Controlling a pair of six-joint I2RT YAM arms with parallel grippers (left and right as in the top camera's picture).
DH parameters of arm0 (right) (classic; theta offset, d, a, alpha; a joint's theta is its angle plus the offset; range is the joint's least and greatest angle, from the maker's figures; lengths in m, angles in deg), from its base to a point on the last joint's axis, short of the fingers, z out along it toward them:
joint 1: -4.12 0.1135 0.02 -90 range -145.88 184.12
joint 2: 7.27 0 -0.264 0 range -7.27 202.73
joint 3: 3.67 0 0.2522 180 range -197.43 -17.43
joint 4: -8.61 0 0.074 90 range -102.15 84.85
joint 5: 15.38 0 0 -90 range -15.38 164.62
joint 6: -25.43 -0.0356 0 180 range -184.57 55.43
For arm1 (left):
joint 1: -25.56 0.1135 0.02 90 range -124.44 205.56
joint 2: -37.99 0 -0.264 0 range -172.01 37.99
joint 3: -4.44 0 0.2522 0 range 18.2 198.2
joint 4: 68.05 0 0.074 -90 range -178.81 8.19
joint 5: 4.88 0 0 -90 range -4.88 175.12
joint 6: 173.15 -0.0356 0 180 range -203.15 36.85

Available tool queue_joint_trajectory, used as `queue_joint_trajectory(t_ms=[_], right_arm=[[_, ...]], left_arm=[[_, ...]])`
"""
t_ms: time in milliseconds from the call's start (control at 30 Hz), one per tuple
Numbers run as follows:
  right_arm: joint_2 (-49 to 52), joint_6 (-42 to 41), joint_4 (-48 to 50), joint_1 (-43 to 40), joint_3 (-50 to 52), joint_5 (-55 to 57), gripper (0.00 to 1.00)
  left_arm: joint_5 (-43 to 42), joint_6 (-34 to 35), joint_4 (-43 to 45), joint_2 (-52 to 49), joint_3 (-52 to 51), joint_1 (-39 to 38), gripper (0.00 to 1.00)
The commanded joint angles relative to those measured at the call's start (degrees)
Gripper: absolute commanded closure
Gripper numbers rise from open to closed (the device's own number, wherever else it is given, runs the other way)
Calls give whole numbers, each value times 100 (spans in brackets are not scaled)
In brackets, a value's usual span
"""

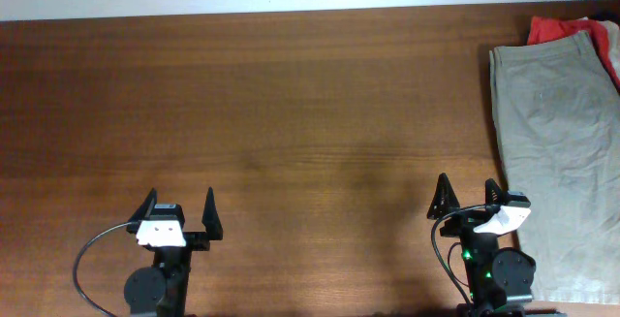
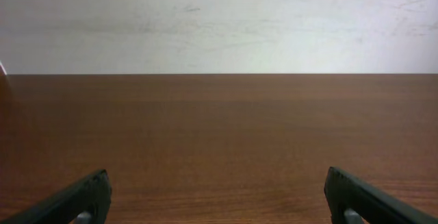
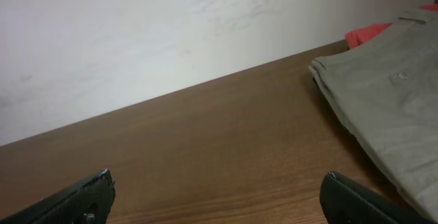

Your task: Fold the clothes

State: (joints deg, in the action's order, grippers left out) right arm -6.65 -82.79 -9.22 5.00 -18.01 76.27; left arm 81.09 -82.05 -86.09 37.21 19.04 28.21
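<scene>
Pale khaki shorts [image 1: 562, 152] lie flat along the table's right side, running from the far edge to the near edge. They also show in the right wrist view [image 3: 390, 101]. A red-orange garment [image 1: 554, 28] peeks out under their far end, also in the right wrist view [image 3: 366, 33]. The black shorts are out of view. My left gripper [image 1: 180, 205] is open and empty at the near left [image 2: 217, 183]. My right gripper [image 1: 469, 193] is open and empty near the front, just left of the khaki shorts [image 3: 217, 183].
The brown wooden table [image 1: 291, 113] spans the view. A white wall [image 2: 219, 18] stands beyond its far edge. A cable loops beside the left arm's base [image 1: 92, 259].
</scene>
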Motion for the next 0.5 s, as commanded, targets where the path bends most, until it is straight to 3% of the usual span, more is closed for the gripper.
queue_joint_trajectory(t_ms=[0, 267, 333, 467], right_arm=[[-42, 20, -28, -15, 26, 160, 1], [-42, 17, -24, -15, 26, 160, 1], [-42, -479, -31, -15, 26, -223, 1], [-42, -629, 138, -15, 26, -807, 1]], left_arm=[[46, -70, -11, 37, -33, 28, 1], [46, -70, -11, 37, -33, 28, 1], [44, -72, -11, 37, -33, 28, 1], [46, -70, -11, 37, -33, 28, 1]])
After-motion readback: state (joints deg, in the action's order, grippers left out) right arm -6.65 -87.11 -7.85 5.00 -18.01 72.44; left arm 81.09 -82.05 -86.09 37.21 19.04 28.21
